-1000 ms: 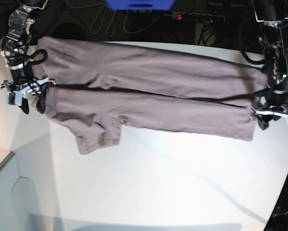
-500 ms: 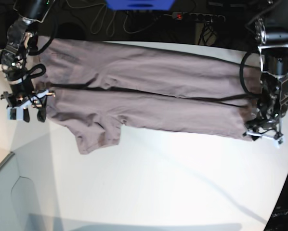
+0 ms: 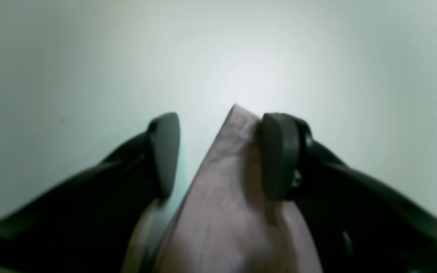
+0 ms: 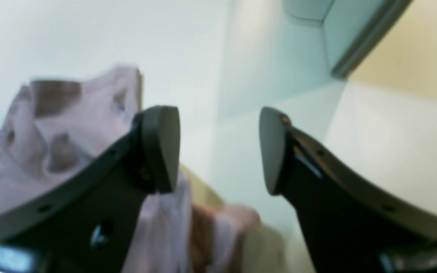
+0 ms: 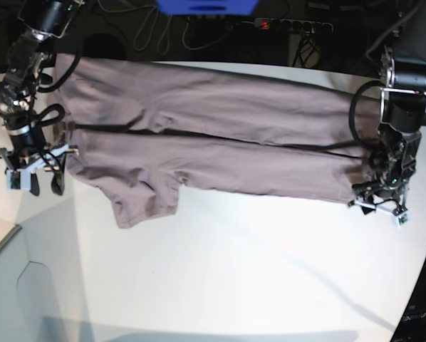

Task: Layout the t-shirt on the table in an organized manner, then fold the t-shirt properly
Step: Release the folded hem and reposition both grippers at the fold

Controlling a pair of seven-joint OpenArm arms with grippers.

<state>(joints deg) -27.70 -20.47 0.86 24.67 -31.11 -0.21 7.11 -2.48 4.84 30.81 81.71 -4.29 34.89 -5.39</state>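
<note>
- T-shirt point(image 5: 213, 135) lies stretched across the far part of the surface point(image 5: 256, 271), between my two hands. Both long sides look folded in toward a dark seam down the middle, so it's a long band now.
- One sleeve point(image 5: 145, 199) sticks out on the near side, crumpled, closer to my right hand than my left.
- Left hand point(image 3: 218, 155): fingers apart, nothing clamped. A pointed corner of the shirt point(image 3: 237, 125) sits between them, touching the inner face of one fingertip point(image 3: 279, 155), clear of the other. Bare surface ahead of the tips.
- Right hand point(image 4: 218, 149): fingers wide, nothing between them but surface. Bunched cloth point(image 4: 70, 125) lies just beside and behind one finger; can't tell if it touches.
- Progress, my read: layout done, lengthwise folds done or nearly. Approx. halfway.
- Left to do: tuck that stray sleeve in, smooth wrinkles, then fold the band end over end into a compact stack.
- Next prob. needs a fresh pinch at each end. Left is lined up on its corner; right isn't on cloth yet.
</note>
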